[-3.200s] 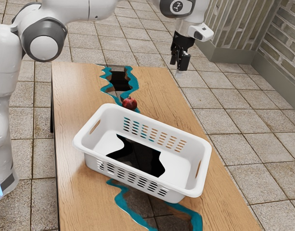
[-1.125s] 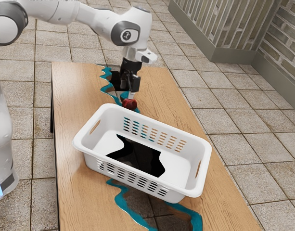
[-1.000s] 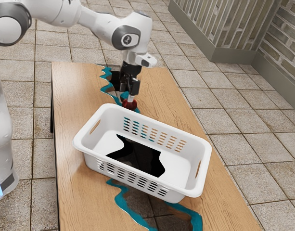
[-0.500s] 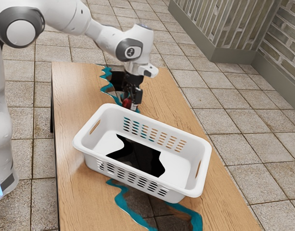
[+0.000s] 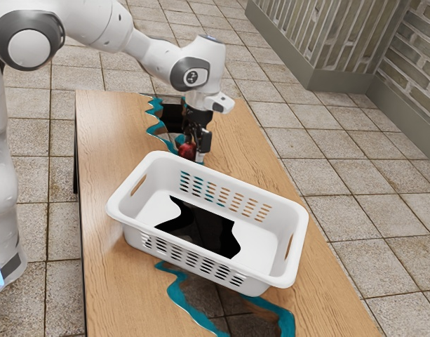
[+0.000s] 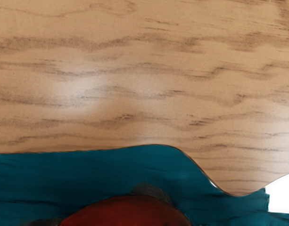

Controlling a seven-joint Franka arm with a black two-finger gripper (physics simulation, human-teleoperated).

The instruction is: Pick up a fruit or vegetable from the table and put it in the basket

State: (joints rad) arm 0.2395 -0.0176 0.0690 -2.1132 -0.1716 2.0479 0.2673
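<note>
Exterior view: You have the black two-finger end effector (image 5: 193,149) low over the table (image 5: 111,144), down at the level of the small, round, red pomegranate (image 5: 186,150). The fruit lies right at its lower end, a little toward the exterior view's left of the visible tip. Whether the grasp is open or closed, and whether it has hold of the fruit, cannot be told. The fruit shows no clear long axis, so approach angle should matter little; centring on the fruit matters more. The large white plastic basket (image 5: 299,213) stands just beside the end effector, toward the camera; the coming carry should turn on that bearing. With one arm on the rig, there is no choice of arm.

The basket is rectangular with rounded corners, slotted walls and a handle hole at each end; a black, jagged-edged patch (image 5: 200,226) shows inside it. The table is wood-grained, with a wavy teal inlay (image 5: 287,324). The floor (image 5: 348,184) is of mottled square tiles.

Wrist view: The pomegranate's smooth, dark red curve lies just under the hand, against the teal, with fine-grained wood beyond. Contact cannot be confirmed here.

Judgement: you are at the grasping step. Secure the fruit, then lift it above the near rim before crossing; a round, smooth skin could slip, and a low carry could strike the basket.
</note>
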